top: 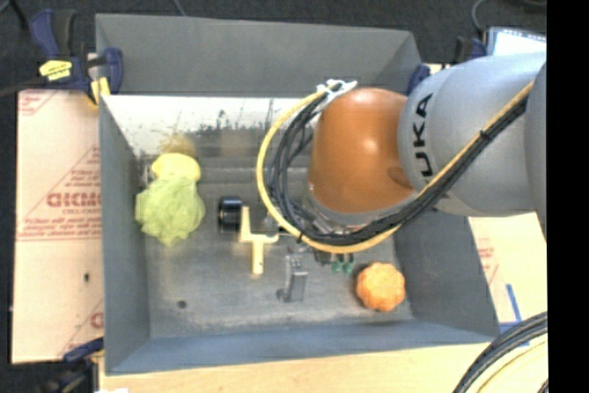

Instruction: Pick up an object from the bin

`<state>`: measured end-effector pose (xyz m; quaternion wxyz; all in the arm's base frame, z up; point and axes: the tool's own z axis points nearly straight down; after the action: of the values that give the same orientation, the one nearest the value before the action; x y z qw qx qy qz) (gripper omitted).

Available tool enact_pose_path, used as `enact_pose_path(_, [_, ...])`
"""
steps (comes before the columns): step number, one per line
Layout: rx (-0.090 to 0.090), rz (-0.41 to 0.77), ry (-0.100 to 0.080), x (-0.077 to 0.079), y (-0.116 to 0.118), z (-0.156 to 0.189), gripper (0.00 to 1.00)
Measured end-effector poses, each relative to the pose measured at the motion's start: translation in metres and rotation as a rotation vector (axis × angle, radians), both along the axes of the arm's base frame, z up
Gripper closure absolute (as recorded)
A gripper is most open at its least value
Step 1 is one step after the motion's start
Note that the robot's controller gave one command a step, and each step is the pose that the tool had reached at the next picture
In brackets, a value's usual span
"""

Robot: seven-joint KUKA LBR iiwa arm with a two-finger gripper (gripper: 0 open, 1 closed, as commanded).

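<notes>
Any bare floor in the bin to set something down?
Front-left floor, between the yellow-green fluffy lump, the cream T-piece and the front wall, is bare. Crowded mid-bin: black cylinder, T-piece and tool sit close; orange ball sits front right.

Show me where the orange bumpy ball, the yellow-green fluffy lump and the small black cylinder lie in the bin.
orange bumpy ball (380, 287), camera view, middle of its top.
yellow-green fluffy lump (170, 209), camera view, middle of the fluffy part.
small black cylinder (230, 214), camera view, middle of its side.
</notes>
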<state>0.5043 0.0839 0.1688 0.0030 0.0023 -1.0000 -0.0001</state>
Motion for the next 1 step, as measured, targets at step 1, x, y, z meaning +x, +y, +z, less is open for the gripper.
enact_pose_path(1, [0.001, -0.003, -0.008, 0.0019, -0.0004, 0.0043, 0.0])
